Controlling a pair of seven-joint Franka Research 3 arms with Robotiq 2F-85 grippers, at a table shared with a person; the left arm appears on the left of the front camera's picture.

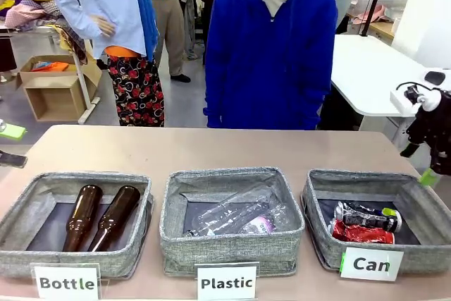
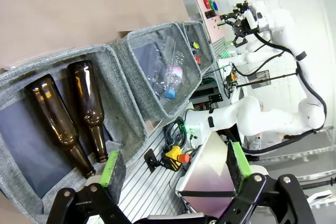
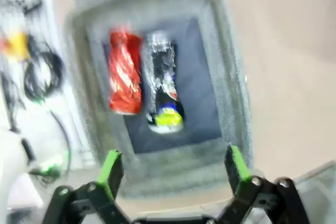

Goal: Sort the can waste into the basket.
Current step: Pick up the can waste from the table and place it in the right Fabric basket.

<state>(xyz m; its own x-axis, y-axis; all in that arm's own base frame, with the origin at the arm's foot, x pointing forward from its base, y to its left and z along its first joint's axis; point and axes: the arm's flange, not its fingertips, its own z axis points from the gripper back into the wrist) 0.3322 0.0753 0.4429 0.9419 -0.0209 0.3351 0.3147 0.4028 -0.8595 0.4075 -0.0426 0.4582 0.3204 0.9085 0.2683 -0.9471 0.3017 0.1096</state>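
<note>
Well, both cans — red can (image 1: 363,233) and black-silver can (image 1: 366,216) — lie side by side in the Can basket (image 1: 320,209), so I judge sorting done. My right gripper (image 3: 172,174) hangs empty, fingers spread, above it — left gripper (image 2: 173,170) spread, empty too.

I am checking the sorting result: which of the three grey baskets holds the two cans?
The basket labelled "Can", on the robot's right. The red can and black and silver can lie inside; the others hold bottles.

2 crushed cans (image 1: 365,223) — inside Can basket (image 1: 416,253)
</note>
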